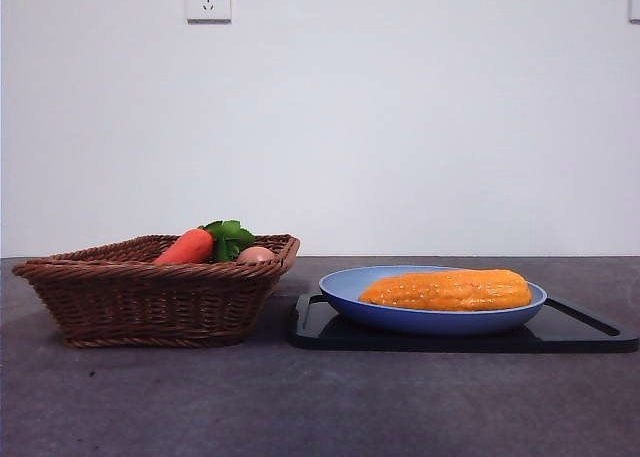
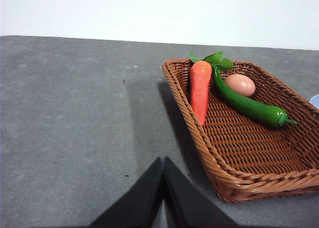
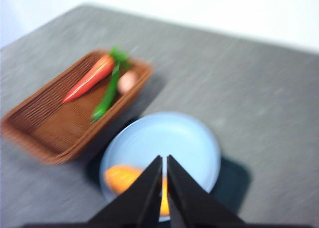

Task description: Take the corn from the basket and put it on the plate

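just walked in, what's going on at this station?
Nothing is being held. The corn lies on the blue plate, which sits on a black tray. The basket holds a carrot, a green pepper and an egg. Left gripper sits shut beside the basket; right gripper, shut, is high up, short of the plate.

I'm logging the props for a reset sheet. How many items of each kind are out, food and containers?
corn: 1
carrot: 1
green pepper: 1
egg: 1
basket: 1
plate: 1
black tray: 1
Total: 7
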You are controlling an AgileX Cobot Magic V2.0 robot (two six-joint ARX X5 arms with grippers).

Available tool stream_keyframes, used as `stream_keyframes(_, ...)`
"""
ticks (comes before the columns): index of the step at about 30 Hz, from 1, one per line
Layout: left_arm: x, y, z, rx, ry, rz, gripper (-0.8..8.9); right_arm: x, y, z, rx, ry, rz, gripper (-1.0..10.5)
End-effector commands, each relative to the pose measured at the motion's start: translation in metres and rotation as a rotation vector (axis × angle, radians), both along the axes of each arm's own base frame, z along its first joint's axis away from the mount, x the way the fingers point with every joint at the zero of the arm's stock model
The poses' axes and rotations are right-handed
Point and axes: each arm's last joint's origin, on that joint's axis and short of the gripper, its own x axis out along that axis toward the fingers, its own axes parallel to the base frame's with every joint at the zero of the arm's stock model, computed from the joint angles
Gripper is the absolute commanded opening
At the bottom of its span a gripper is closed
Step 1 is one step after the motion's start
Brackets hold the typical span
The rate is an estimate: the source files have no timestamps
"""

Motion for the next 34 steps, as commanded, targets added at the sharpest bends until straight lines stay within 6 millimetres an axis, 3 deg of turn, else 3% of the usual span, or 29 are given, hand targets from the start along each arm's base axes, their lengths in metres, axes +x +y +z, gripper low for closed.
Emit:
stream_keyframes(1, 0.001, 0.0, -0.009, -0.011, 0.023, 0.003, 0.04, -0.005, -0.009, -0.016, 0.011, -0.08, -0.068, 0.0)
stream_keyframes(9, 0.001, 0.0, -0.009, -0.011, 0.023, 0.003, 0.04, -0.033, -0.017, -0.078, -0.022, -0.287, -0.235, 0.0)
stream_keyframes(16, 0.001, 0.0, -0.009, -0.011, 0.023, 0.003, 0.04, -0.045, -0.017, -0.123, -0.022, -0.381, -0.308, 0.0)
stream_keyframes(28, 0.001, 0.0, -0.009, -0.011, 0.023, 0.003, 0.04, -0.045, -0.017, -0.17, 0.005, -0.335, -0.392, 0.0)
stream_keyframes(34, 0.001, 0.0, -0.009, -0.011, 0.023, 0.003, 0.04, -0.045, -0.017, -0.177, -0.006, -0.269, -0.393, 0.0)
